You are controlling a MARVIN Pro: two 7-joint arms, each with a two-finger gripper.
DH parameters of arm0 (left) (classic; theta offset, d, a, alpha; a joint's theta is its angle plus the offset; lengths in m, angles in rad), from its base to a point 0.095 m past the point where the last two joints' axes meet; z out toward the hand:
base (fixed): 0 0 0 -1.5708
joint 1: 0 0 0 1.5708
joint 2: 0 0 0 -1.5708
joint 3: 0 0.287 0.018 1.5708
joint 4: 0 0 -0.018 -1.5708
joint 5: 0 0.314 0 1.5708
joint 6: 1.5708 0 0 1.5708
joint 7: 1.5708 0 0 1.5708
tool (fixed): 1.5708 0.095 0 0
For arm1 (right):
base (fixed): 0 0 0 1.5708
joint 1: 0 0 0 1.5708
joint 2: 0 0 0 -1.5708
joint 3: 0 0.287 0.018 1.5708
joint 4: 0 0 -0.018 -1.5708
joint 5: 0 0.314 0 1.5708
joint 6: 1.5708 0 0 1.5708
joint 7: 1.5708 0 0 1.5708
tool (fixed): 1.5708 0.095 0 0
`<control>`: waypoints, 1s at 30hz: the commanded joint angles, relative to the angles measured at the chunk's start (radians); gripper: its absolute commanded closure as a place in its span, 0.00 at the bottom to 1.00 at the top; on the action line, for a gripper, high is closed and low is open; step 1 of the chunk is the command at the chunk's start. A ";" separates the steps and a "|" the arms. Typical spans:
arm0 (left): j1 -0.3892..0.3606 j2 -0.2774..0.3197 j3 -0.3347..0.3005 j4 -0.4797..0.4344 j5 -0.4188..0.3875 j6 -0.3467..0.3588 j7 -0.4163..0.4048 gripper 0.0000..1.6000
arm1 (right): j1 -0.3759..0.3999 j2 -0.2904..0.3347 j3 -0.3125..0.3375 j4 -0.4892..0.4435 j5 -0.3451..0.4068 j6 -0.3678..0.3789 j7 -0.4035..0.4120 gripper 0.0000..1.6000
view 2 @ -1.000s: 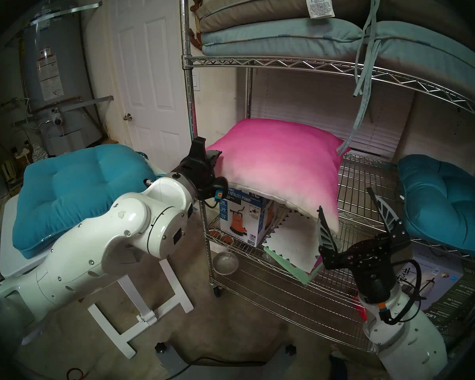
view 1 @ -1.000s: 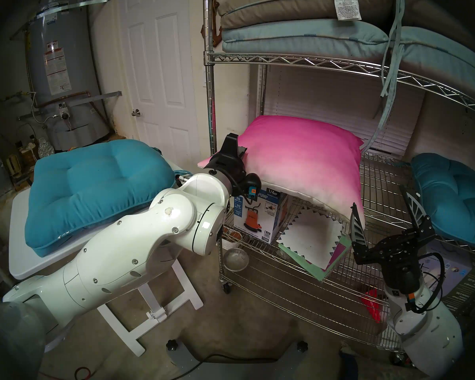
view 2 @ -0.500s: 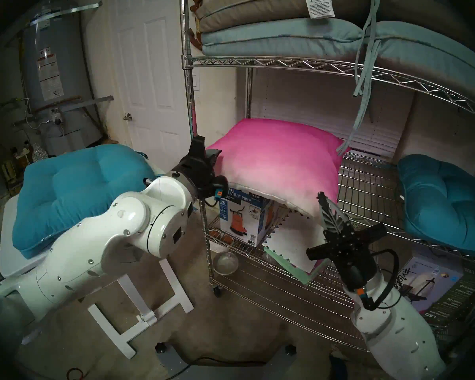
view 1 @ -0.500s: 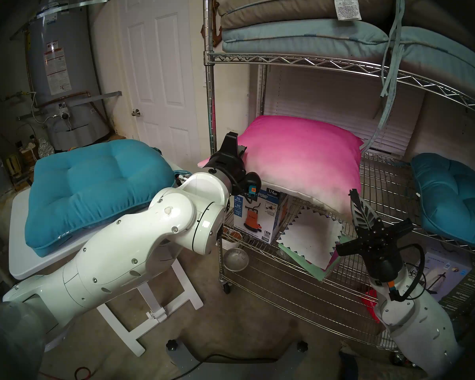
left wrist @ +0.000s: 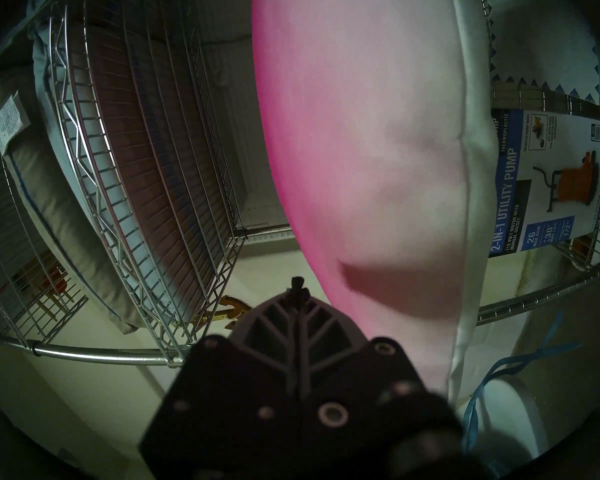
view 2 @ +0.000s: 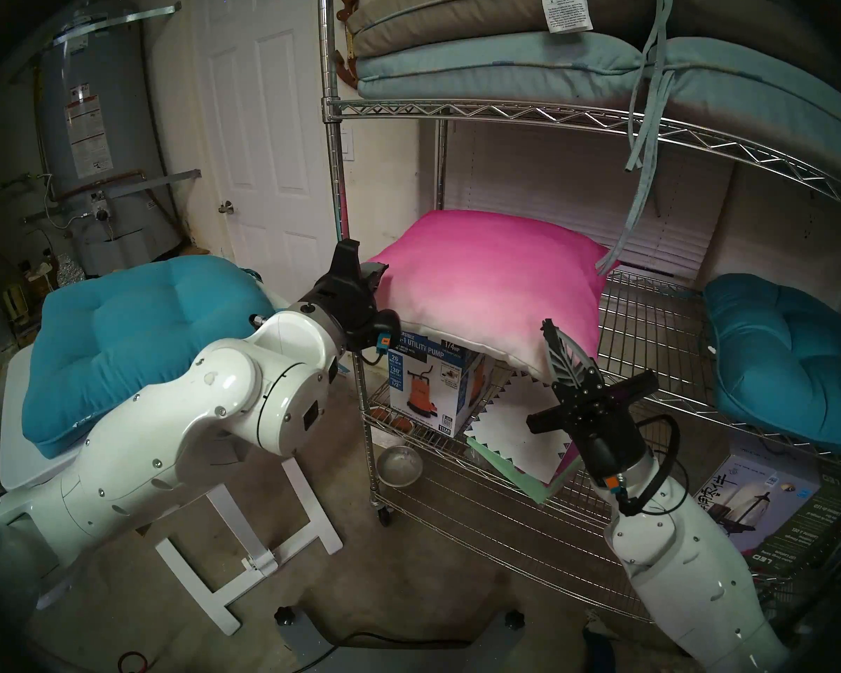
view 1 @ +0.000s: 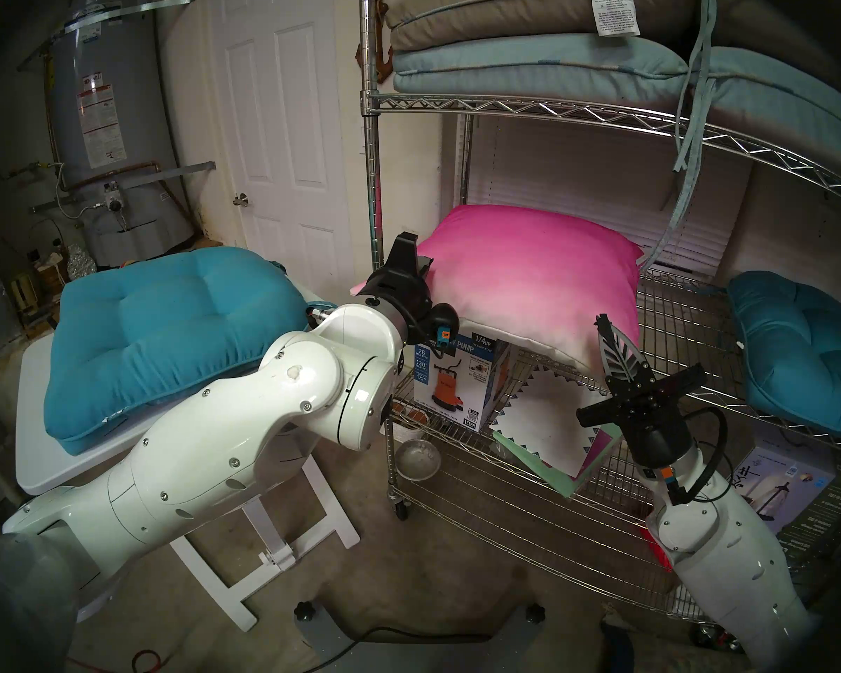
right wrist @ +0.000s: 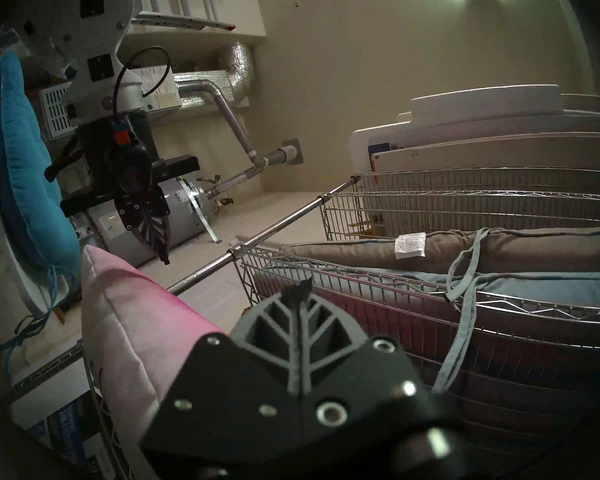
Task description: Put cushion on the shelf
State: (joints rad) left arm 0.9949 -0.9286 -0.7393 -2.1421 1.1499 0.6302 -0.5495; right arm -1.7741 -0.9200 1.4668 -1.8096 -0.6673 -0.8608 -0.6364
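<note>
The cushion [view 1: 530, 278], pink fading to white, lies on the middle wire tier of the chrome shelf [view 1: 676, 327], its white front edge hanging over the rim. My left gripper [view 1: 421, 264] is shut and holds nothing. It sits against the cushion's left edge, and the left wrist view shows its joined fingertips [left wrist: 297, 283] beside the pink face [left wrist: 361, 122]. My right gripper [view 1: 603, 320] is shut and empty too, pointing up in front of the cushion's white front right corner. In the right wrist view its tip [right wrist: 300, 288] stands next to the cushion [right wrist: 136, 313].
A teal tufted cushion [view 1: 166, 327] lies on the white table [view 1: 40, 463] at left. Another teal cushion [view 1: 807, 356] sits on the same tier at right. Flat taupe and pale-blue pads [view 1: 530, 65] fill the tier above, ties dangling. A pump box [view 1: 457, 376] stands below the cushion.
My right gripper has gone from wide open to shut and has moved left to the cushion's front right corner. The left arm has barely shifted.
</note>
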 commanded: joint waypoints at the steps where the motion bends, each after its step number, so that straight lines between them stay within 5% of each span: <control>1: -0.023 -0.023 -0.024 0.033 -0.016 -0.007 0.023 1.00 | 0.117 -0.048 -0.028 0.039 -0.005 -0.009 0.018 1.00; 14: -0.102 -0.067 -0.058 0.199 -0.059 -0.084 0.072 1.00 | 0.241 -0.090 -0.067 0.114 0.005 -0.021 0.048 1.00; 30: -0.129 -0.103 -0.071 0.366 -0.100 -0.221 0.232 1.00 | 0.219 -0.093 -0.069 0.106 -0.011 -0.081 0.028 1.00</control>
State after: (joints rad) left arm 0.8984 -1.0005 -0.7943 -1.8133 1.0586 0.4468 -0.3854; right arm -1.5623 -1.0084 1.3935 -1.6781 -0.6700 -0.9274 -0.5961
